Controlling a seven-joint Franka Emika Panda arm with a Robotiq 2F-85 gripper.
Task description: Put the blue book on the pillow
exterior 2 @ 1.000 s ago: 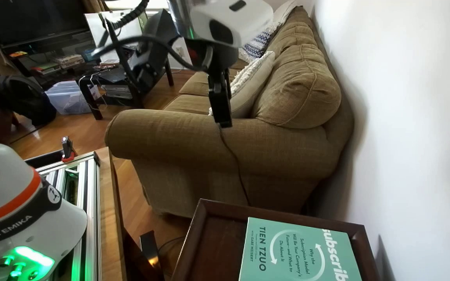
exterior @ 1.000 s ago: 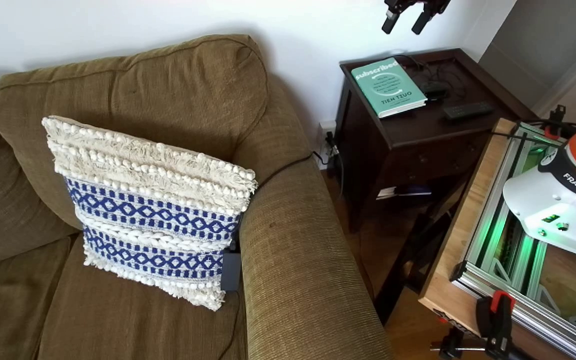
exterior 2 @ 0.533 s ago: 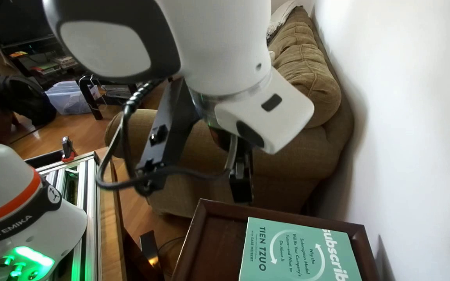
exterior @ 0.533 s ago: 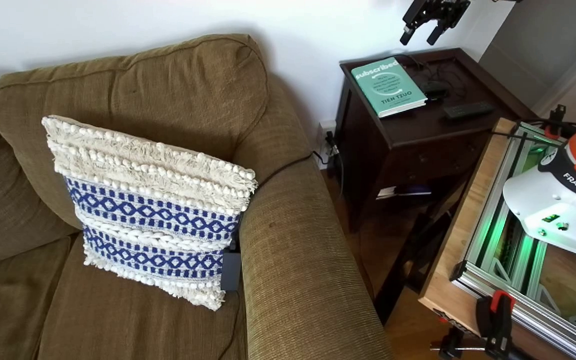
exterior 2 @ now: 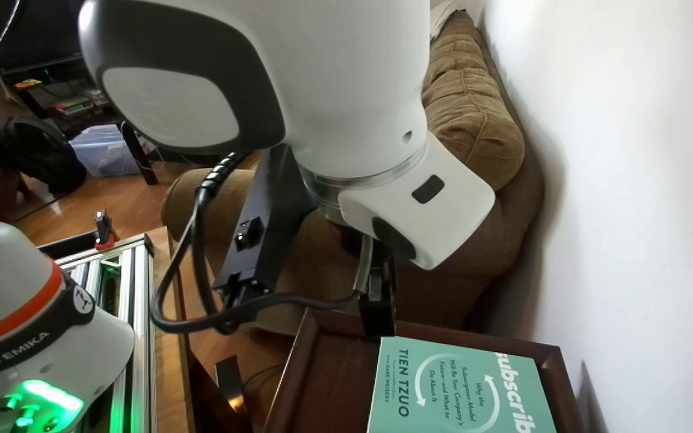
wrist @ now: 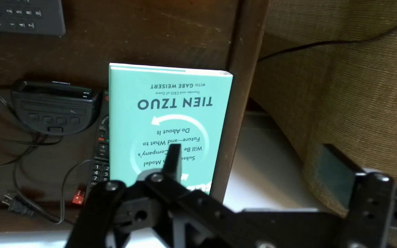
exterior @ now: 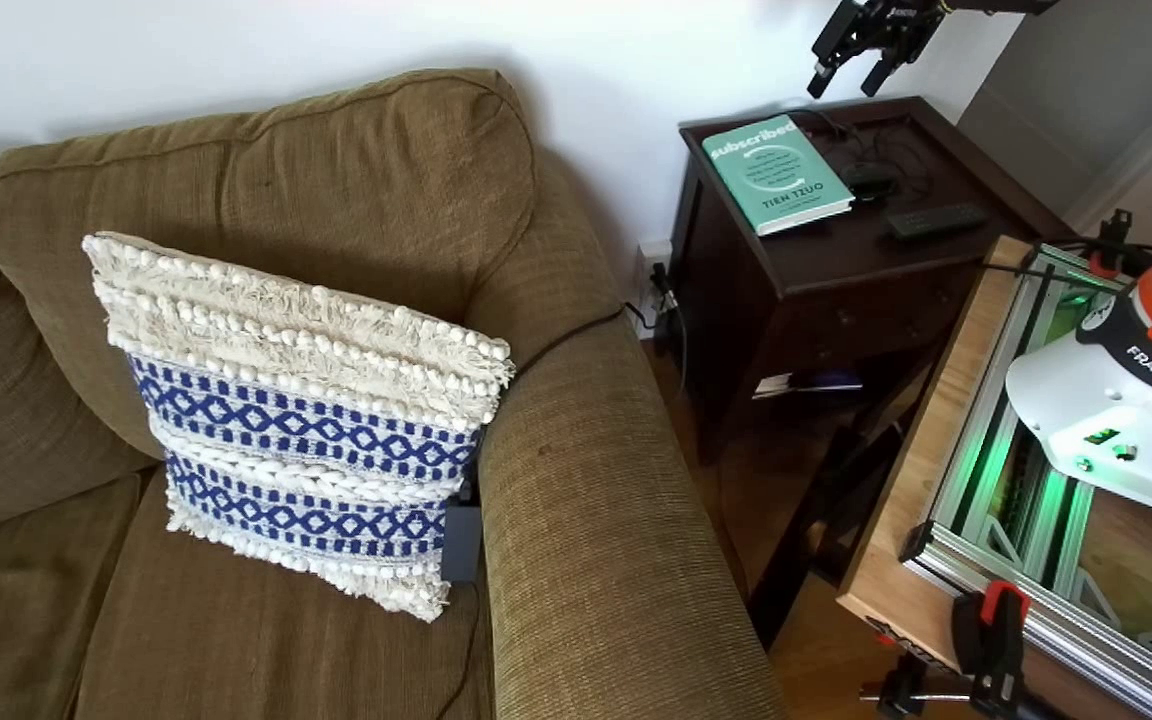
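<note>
The blue book (exterior: 776, 175), teal with white lettering, lies flat on a dark side table, close to its sofa-side edge. In an exterior view the gripper (exterior: 845, 88) hangs in the air above that table, apart from the book. From the wrist, the open gripper (wrist: 252, 147) shows nothing between its jaws; one finger overlaps the book's cover (wrist: 171, 96) and the other reaches past the table edge on the sofa side. The cream pillow (exterior: 306, 420) with navy bands leans against the sofa's back cushion. The arm hides it in an exterior view.
On the side table (wrist: 184, 31) lie remotes, a black device (wrist: 55, 106) and loose cables. The sofa arm (exterior: 586, 450) rises between table and pillow. A black cable (exterior: 576, 330) crosses it. The white wall (exterior 2: 611, 180) stands close behind.
The open gripper has swung away from the sofa and come lower, over the side table, moving fast at first and slower lately. Book and pillow have stayed where they were.
</note>
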